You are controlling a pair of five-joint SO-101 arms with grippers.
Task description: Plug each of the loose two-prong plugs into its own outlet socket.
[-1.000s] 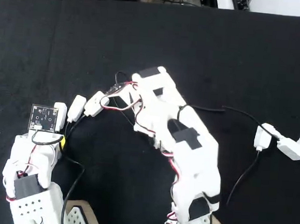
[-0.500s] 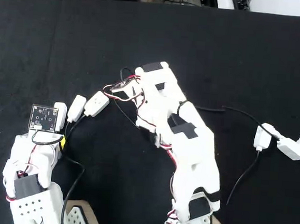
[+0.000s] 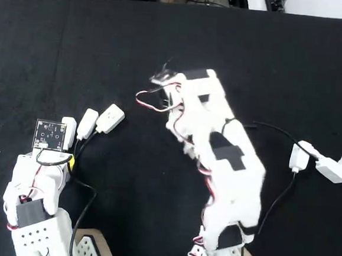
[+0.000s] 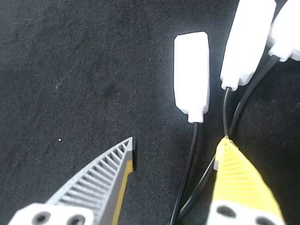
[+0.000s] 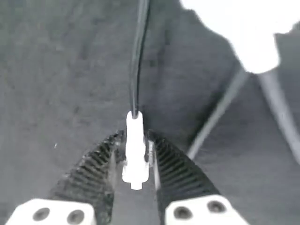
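Three white corded socket blocks point(image 3: 88, 123) lie side by side at the left of the black cloth. In the left wrist view the nearest block point(image 4: 191, 74) lies just beyond my left gripper point(image 4: 178, 143), which is open and holds nothing. My right gripper point(image 5: 135, 140) is shut on a small white plug point(image 5: 135, 147) whose black cord runs away from the fingers. In the high view that gripper point(image 3: 158, 81) hangs over the middle of the cloth, to the right of the three blocks and apart from them.
Two more white corded pieces point(image 3: 300, 156) point(image 3: 332, 169) lie close together at the right edge, with black cords point(image 3: 275, 201) trailing over the cloth. The left arm point(image 3: 35, 194) stays at the near left corner. Bare black cloth point(image 3: 77, 43) covers the far side.
My right arm has swung away from the three blocks, toward the far side and the right, with the plug in its gripper. The left arm and the blocks have not moved.
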